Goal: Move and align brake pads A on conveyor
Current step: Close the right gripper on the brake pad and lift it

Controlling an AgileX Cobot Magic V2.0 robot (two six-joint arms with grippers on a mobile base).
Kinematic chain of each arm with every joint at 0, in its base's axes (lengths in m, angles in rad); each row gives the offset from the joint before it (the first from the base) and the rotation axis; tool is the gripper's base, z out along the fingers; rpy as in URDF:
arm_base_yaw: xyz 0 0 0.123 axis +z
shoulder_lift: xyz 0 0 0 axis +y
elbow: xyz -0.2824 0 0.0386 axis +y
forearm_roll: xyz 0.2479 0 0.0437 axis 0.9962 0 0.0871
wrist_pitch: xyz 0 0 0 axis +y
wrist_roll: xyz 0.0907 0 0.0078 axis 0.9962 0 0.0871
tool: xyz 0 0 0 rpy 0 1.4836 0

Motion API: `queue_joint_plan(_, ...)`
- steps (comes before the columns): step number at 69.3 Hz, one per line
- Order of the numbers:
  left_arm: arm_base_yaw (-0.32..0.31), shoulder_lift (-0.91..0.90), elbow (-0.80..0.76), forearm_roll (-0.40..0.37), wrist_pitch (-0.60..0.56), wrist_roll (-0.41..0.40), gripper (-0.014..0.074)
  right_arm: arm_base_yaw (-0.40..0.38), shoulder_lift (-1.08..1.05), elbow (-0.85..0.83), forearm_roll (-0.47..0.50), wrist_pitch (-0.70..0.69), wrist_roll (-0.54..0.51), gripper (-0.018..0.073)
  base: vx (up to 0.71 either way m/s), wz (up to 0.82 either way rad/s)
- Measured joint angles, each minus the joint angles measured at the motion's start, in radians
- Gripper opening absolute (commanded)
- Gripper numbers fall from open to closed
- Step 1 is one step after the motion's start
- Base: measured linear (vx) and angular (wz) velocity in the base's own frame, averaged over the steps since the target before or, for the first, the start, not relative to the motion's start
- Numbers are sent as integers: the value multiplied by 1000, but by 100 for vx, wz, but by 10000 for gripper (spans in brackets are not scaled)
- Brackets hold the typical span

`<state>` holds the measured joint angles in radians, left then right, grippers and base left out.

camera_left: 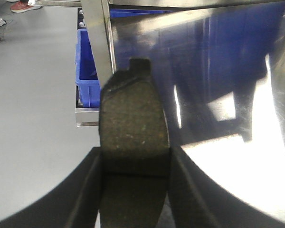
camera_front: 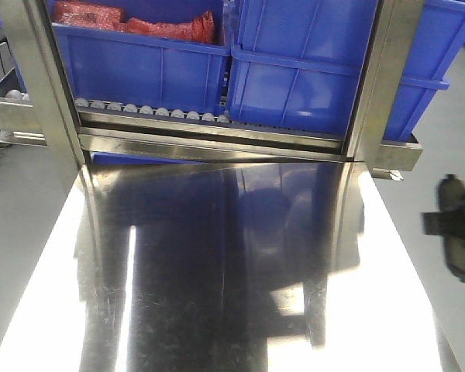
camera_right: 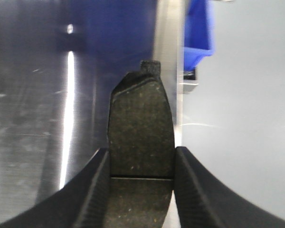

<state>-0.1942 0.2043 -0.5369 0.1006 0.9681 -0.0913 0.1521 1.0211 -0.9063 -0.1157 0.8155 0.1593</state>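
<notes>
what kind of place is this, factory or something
Likely a factory or parts workshop: blue plastic bins on a roller rack behind a polished steel table, a brake pad in the left claw and a second pad in the right claw.

Two brake pads [camera_left: 133, 128] [camera_right: 141, 126], one steel table [camera_front: 217, 271]

light: bright | glare: streaks on steel table [camera_front: 217, 271] | blur: right wrist view soft

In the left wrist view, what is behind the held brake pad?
Around the brake pad in the left gripper show a steel post, a blue bin, grey floor and the shiny table. Whatever lies directly behind the pad is covered.
</notes>
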Motion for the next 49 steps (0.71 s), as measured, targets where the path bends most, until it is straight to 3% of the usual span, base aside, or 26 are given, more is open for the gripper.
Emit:
queue_joint_plan(14, 0, 0, 0, 0, 0, 0, -6, -74, -215, 115, 4, 5, -11, -4, 0, 0)
queue_joint_plan(49, 0, 0, 0, 0, 0, 0, -6, -75, -608, 346, 44, 14, -43, -4, 0, 0)
